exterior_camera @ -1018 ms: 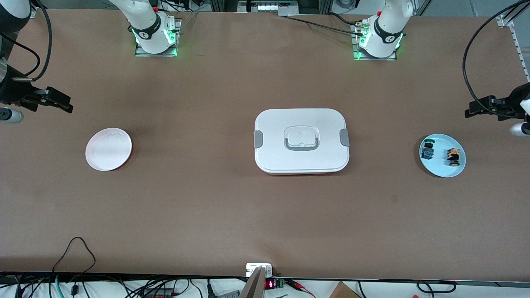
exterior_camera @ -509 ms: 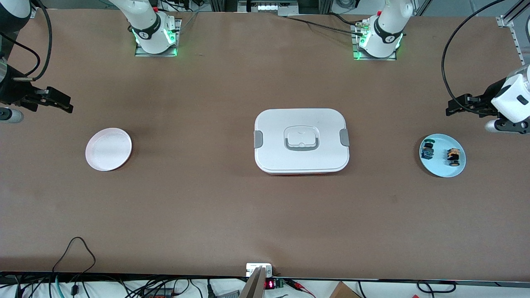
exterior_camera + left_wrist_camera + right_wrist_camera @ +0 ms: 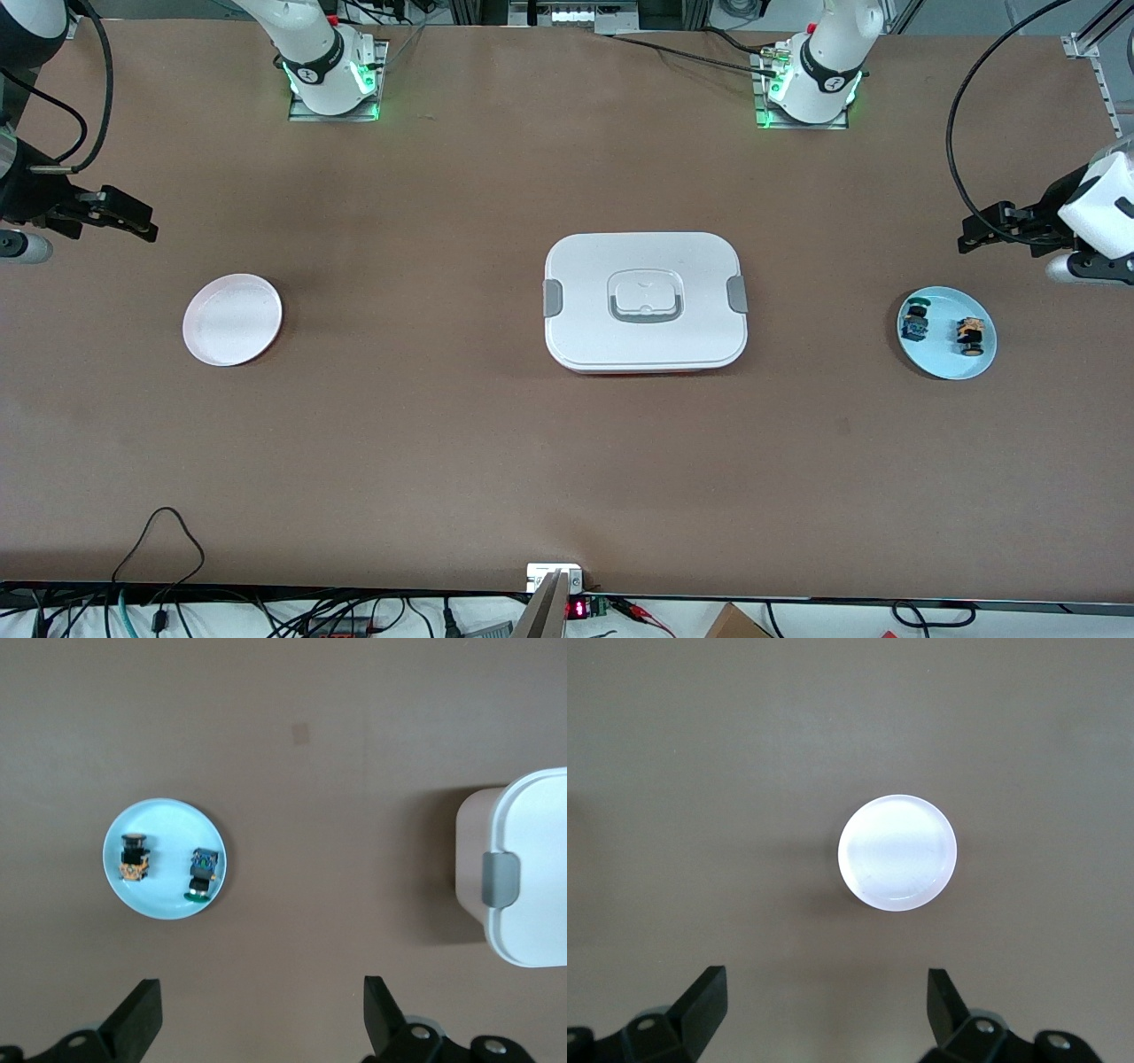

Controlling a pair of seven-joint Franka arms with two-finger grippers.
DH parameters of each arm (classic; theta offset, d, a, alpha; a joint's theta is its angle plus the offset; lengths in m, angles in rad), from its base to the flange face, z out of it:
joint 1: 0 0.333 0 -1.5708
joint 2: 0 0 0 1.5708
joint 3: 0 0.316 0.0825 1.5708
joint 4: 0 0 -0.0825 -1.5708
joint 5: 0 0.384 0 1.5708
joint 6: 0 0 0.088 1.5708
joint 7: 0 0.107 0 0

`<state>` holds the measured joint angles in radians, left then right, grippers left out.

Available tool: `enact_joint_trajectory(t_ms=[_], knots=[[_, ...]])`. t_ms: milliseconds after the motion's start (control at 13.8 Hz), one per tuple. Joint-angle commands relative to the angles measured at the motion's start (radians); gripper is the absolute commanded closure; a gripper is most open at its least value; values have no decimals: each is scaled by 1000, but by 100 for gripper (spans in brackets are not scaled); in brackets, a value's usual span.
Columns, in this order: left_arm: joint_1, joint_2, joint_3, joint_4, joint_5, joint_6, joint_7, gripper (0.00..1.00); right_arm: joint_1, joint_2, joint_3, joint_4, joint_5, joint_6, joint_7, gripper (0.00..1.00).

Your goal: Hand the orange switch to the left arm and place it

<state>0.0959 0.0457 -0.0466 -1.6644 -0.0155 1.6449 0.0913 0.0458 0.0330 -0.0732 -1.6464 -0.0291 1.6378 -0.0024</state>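
Where the front view shows the pale blue plate [image 3: 946, 365] at the left arm's end of the table, we see the orange switch [image 3: 971, 335] lying on it, black and orange, its long axis running toward the front camera. The box [image 3: 645, 300] sits mid-table. The left gripper [image 3: 974, 237] and right gripper [image 3: 140, 229] hang in the air.

From the left wrist, we find the left gripper [image 3: 262, 1019] spread wide, holding nothing, with the orange switch [image 3: 134, 858] beside a blue-and-green switch [image 3: 203, 873].

From the right wrist, the right gripper [image 3: 827, 1014] gapes empty above a white plate [image 3: 897, 852].

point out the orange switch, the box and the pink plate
orange switch [image 3: 971, 335]: front view, middle of its body, on the blue plate
box [image 3: 585, 266]: front view, bare lid surface near a corner
pink plate [image 3: 232, 319]: front view, its bare centre
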Motion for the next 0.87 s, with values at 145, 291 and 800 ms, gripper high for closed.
enact_joint_trajectory(t_ms=[145, 291, 800], knots=[[2, -7, -6, 38, 26, -11, 1, 0, 19, 5, 4, 19, -9, -16, -2, 0], [1, -4, -9, 38, 32, -13, -1, 0, 28, 7, 4, 19, -14, -18, -1, 0], [-8, -3, -12, 55, 89, -14, -8, 0, 29, 16, 4, 19, -15, -18, -1, 0]])
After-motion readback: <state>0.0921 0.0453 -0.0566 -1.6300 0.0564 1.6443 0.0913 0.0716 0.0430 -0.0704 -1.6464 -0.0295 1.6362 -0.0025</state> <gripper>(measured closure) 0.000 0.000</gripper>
